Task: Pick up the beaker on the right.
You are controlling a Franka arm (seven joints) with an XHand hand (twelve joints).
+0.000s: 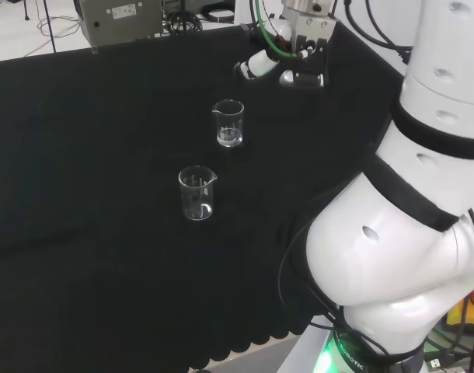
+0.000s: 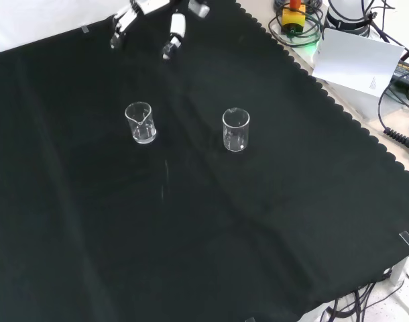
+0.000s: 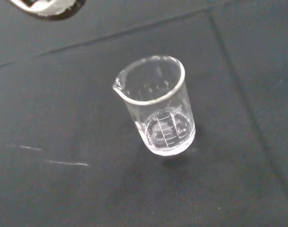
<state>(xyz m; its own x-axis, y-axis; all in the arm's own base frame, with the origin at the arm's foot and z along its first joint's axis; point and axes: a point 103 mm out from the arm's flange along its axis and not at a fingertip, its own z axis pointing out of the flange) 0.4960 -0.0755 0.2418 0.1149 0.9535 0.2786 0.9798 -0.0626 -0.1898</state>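
Black cloth (image 1: pixel 81 233) over the bench. Above its top edge in the front view, hand (image 2: pixel 173 28) open, fingers straight, holding nothing. 2 glass beakers mid-cloth, well apart: in the head view, left beaker (image 1: pixel 197 193) and right beaker (image 1: pixel 228 123), likely the target, nearer the hand. Probably light, stiff, slippery, breakable; best held round the wall below the rim.

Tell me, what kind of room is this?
Probably a robot lab. Two glass beakers stand on a bench under black cloth, a white robot arm reaches over them, and cables lie at the bench's edge.
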